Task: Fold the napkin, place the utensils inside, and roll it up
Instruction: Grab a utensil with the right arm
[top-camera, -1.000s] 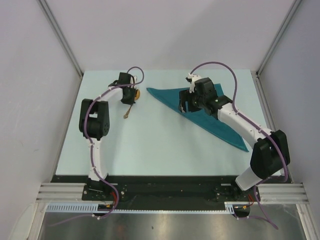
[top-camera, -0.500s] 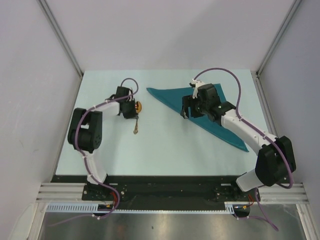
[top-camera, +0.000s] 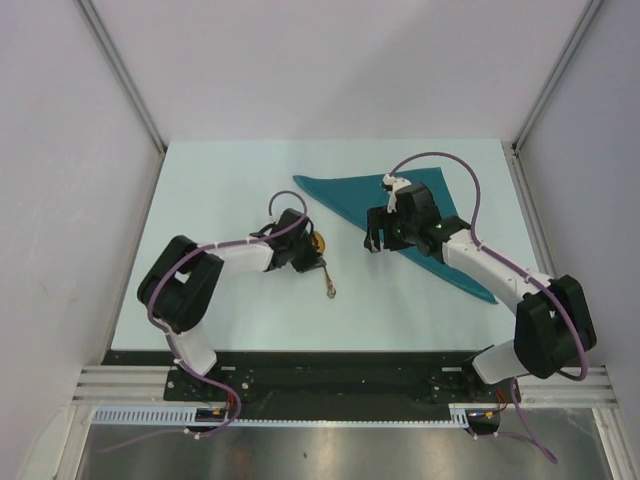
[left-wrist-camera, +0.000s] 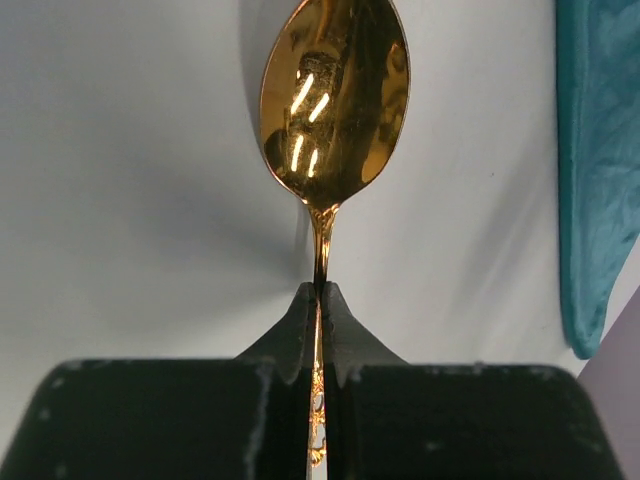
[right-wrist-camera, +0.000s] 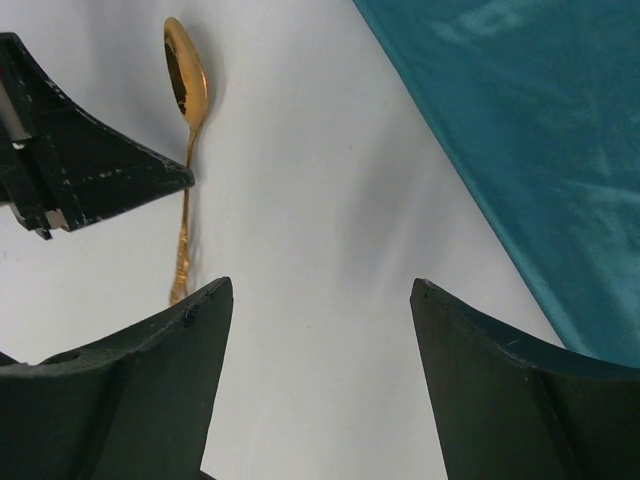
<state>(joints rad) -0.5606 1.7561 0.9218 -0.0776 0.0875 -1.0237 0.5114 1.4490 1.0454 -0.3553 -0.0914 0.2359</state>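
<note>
The teal napkin lies folded into a long triangle on the right half of the table. It also shows in the left wrist view and the right wrist view. My left gripper is shut on the thin handle of a gold spoon and holds it just above the table, left of the napkin. In the left wrist view the spoon bowl sticks out past my shut gripper. My right gripper is open and empty at the napkin's near-left edge. Its view shows the spoon and the left gripper's fingers.
The pale table has grey walls on the left, back and right. A black rail with both arm bases runs along the near edge. Purple cables loop above both wrists.
My left gripper has carried the spoon from the far left towards the right and nearer, close to the napkin. My right gripper has shifted slightly nearer and stays open.
</note>
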